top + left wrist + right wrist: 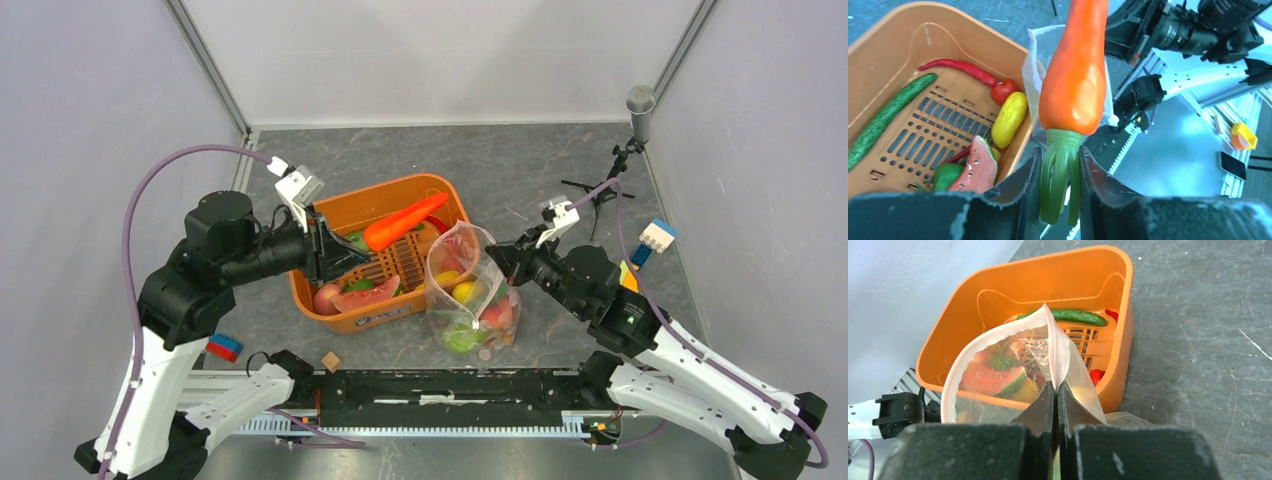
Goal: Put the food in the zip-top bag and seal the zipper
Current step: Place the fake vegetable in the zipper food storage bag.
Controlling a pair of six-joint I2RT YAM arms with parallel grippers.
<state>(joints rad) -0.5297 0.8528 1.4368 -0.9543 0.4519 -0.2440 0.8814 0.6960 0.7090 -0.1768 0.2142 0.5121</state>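
Note:
My left gripper (1060,155) is shut on the green stalks of an orange toy carrot (1073,85), which it holds above the orange tub, tip towards the bag. The carrot (405,222) is outside the bag. The clear zip-top bag (470,290) stands upright with its mouth open and holds yellow, red and green food. My right gripper (1055,387) is shut on the bag's near rim, pinching the pink zipper (966,351). A watermelon slice (979,167), cucumber (885,117), red chilli (955,67) and yellow piece (1010,117) lie in the tub.
The orange tub (400,192) sits left of the bag, touching it. A microphone on a small tripod (640,105) stands at the back right. Building blocks (655,240) lie at the right, a red-blue block (224,348) and a wooden cube (330,361) near the front rail.

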